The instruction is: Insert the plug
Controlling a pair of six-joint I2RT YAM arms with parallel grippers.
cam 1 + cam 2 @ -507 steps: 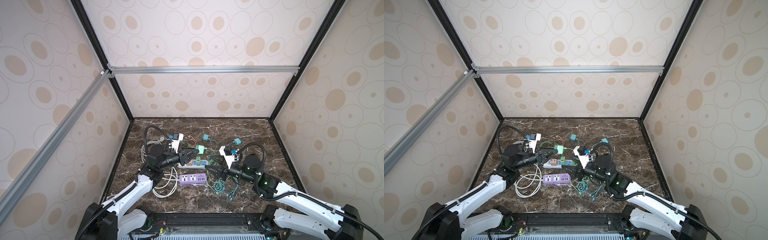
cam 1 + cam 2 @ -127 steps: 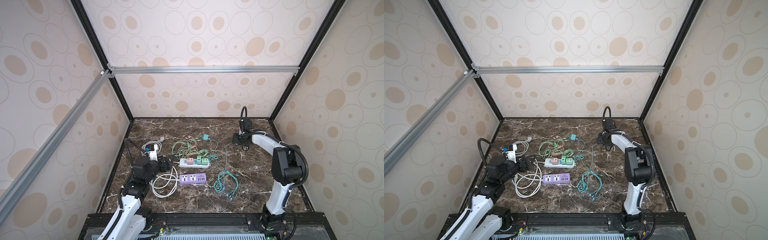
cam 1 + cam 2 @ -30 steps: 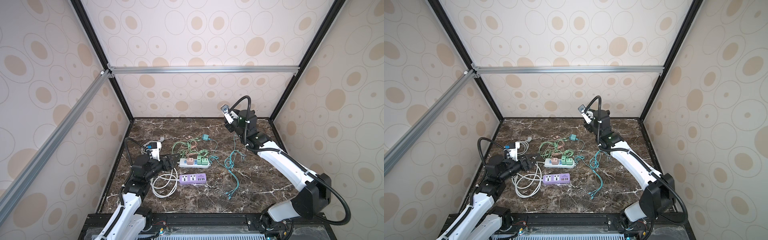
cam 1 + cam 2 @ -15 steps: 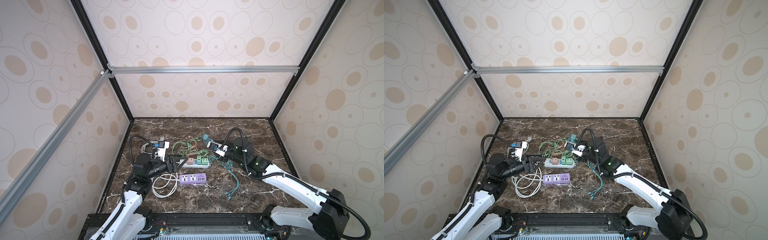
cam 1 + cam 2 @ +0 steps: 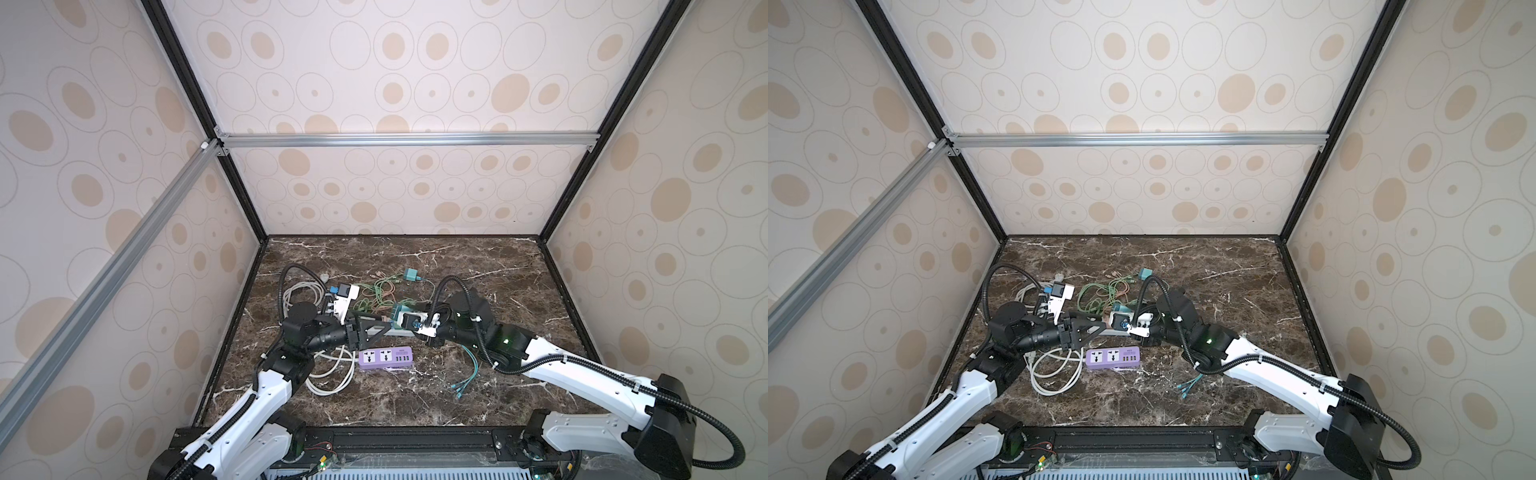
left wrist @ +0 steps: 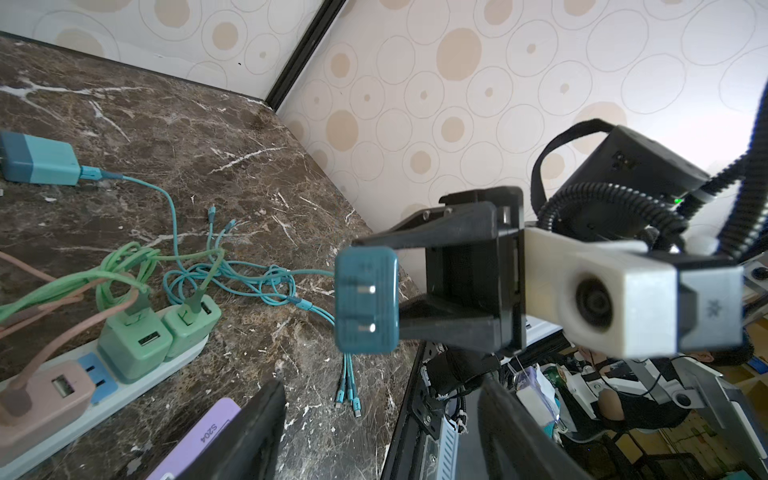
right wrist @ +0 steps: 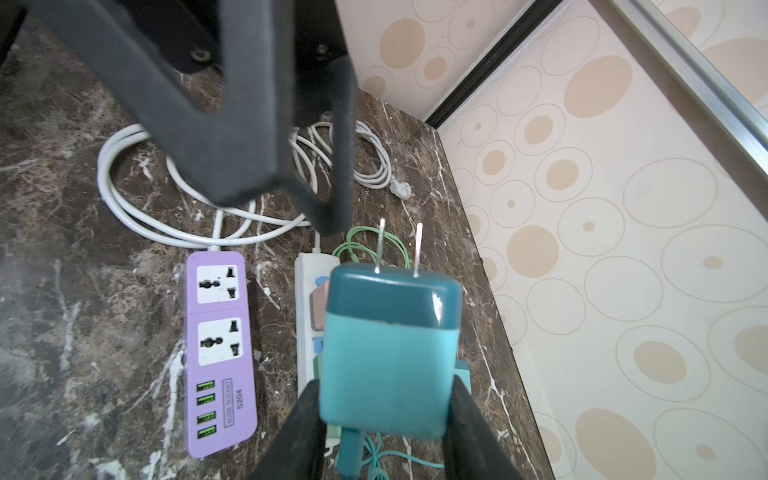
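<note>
The teal plug (image 7: 390,340) is a squat two-tone charger block: a dark teal cap with rounded corners, a paler turquoise body behind it, and two flat metal prongs (image 7: 380,245) standing out of the cap side by side. A teal cable (image 7: 348,451) leaves its rear end. Seen end-on from the left wrist, its face (image 6: 366,305) is a rounded dark square with the two prongs as short bright bars.

The right gripper (image 7: 384,415) pinches the pale body from both sides, one black finger on each flank. It holds the plug clear of the marble table (image 5: 478,257), over the white power strip (image 7: 309,291) (which already carries two green chargers (image 6: 137,340) and a pink one (image 6: 45,390)). The prongs point toward the left gripper (image 6: 380,390), whose jaws are spread with nothing between them, close in front of the plug but apart from it.

The purple power strip (image 7: 220,353) lies flat just beside the white one, both its sockets free. A second teal charger (image 5: 411,274) rests farther back on the table.
</note>
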